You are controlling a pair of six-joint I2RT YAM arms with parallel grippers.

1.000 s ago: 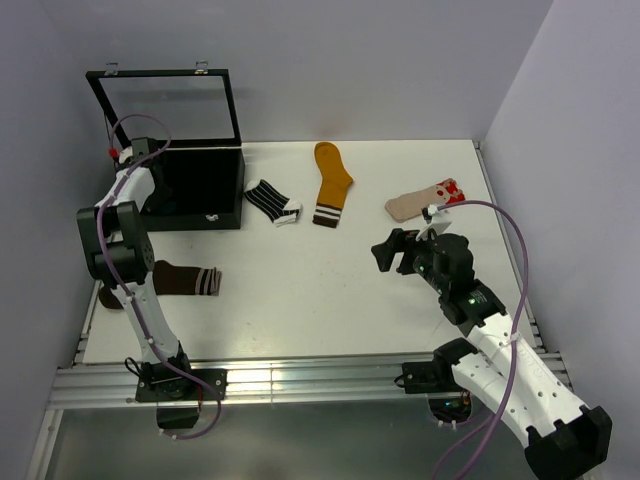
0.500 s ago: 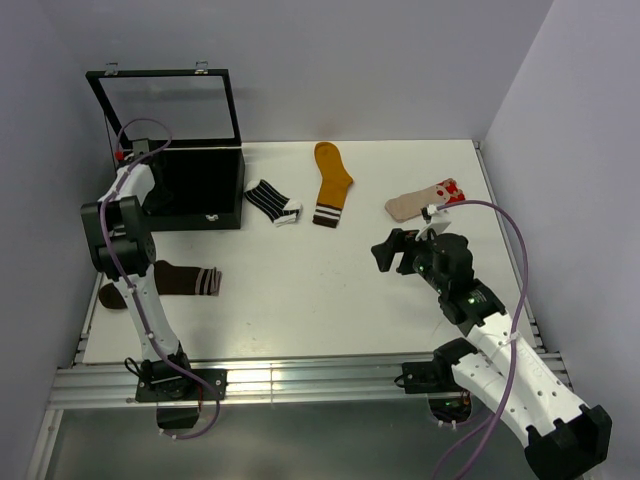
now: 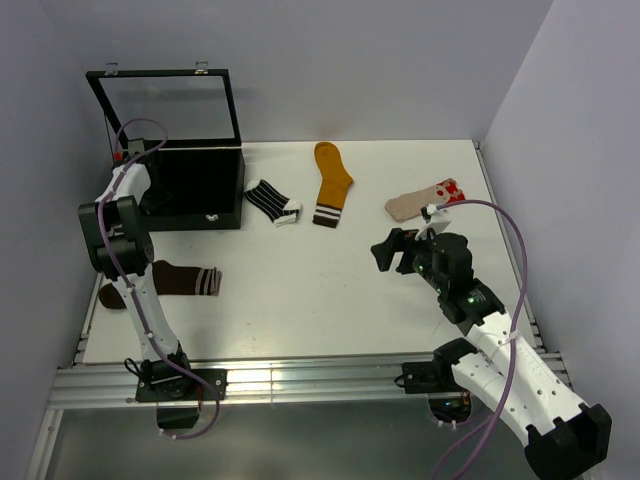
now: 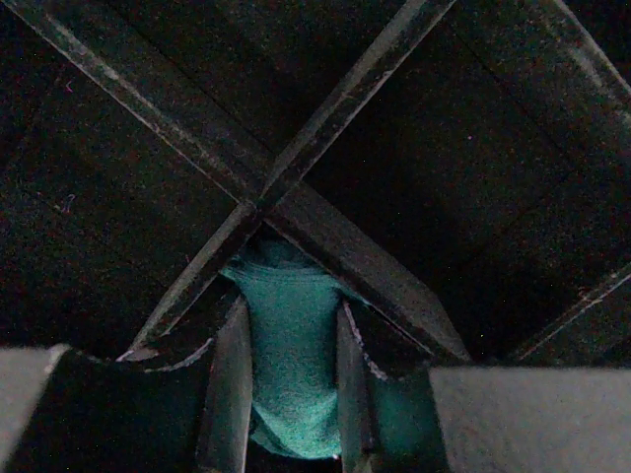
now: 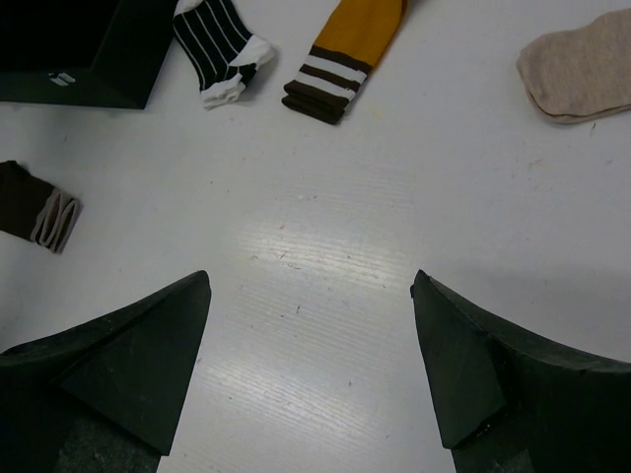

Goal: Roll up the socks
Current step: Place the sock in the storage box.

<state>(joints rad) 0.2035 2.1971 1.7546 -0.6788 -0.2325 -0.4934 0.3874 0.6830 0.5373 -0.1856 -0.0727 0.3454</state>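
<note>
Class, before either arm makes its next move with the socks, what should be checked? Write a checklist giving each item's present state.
1. The left gripper grips the teal sock: ok, it sits between the fingers.
2. Sock clear of the box dividers: cannot tell, it lies at their crossing.
3. The right gripper open and empty: ok.
4. It is clear of socks: ok, above bare table.
5. Other socks rolled: not ok, mustard sock and beige sock lie flat.

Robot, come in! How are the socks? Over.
Left gripper shut on teal sock inside black box. Right gripper open over table. Striped sock, mustard sock, beige sock, brown sock unrolled. Nothing blocking.
</note>
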